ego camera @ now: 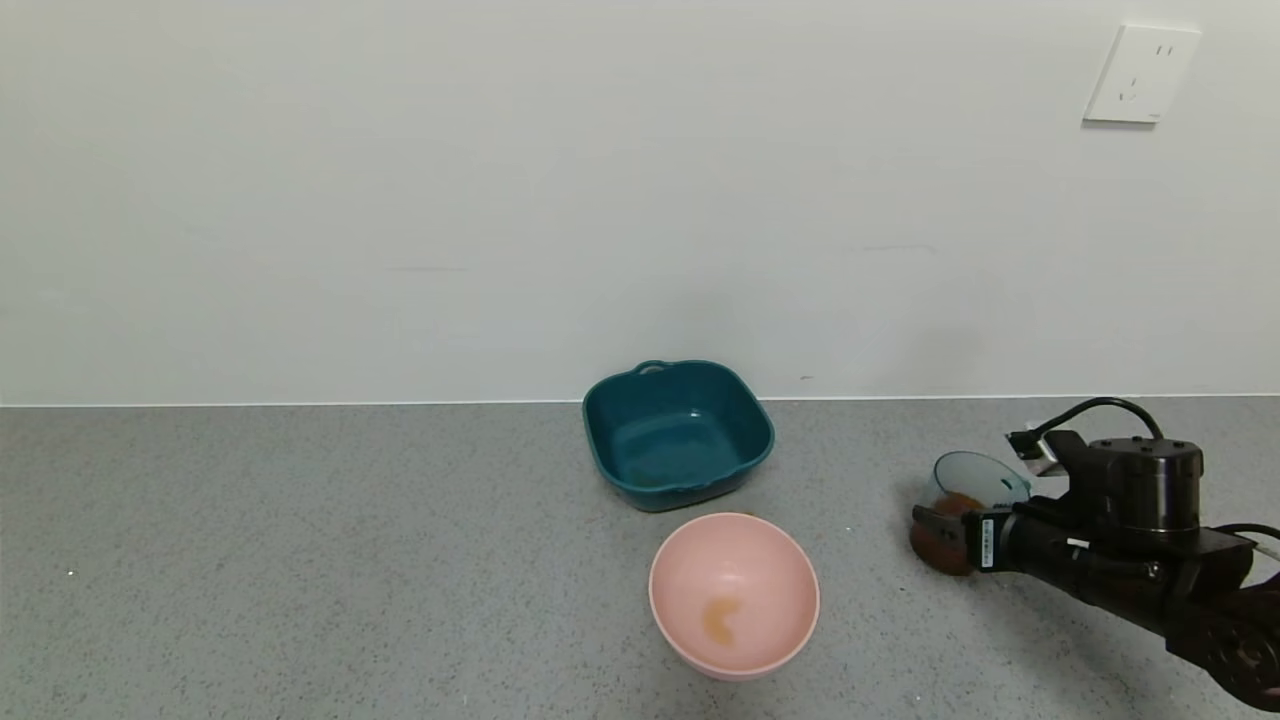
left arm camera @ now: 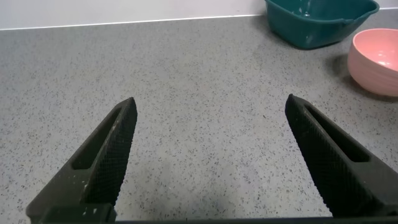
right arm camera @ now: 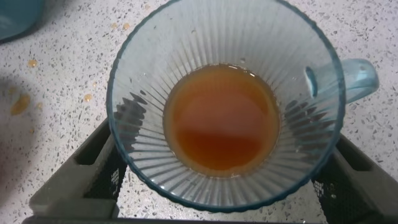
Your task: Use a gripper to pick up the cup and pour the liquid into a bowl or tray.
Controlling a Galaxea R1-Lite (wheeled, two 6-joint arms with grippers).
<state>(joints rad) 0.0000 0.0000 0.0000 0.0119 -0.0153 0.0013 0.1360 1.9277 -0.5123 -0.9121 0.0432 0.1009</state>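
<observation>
The right tool (ego camera: 945, 535) was open around the lower body of the cup (ego camera: 965, 500), one finger (right arm camera: 87, 177) on each side, at the right side of the bench (ego camera: 300, 560). The cup stood upright and held brown liquid (right arm camera: 221, 118). The pink bowl (ego camera: 735, 595), with a small brown puddle inside, sat well to the cup's left, just in front of the teal dish (ego camera: 678, 435). The left tool (left arm camera: 208, 162) hovered over bare bench with its fingers spread wide, holding nothing.
</observation>
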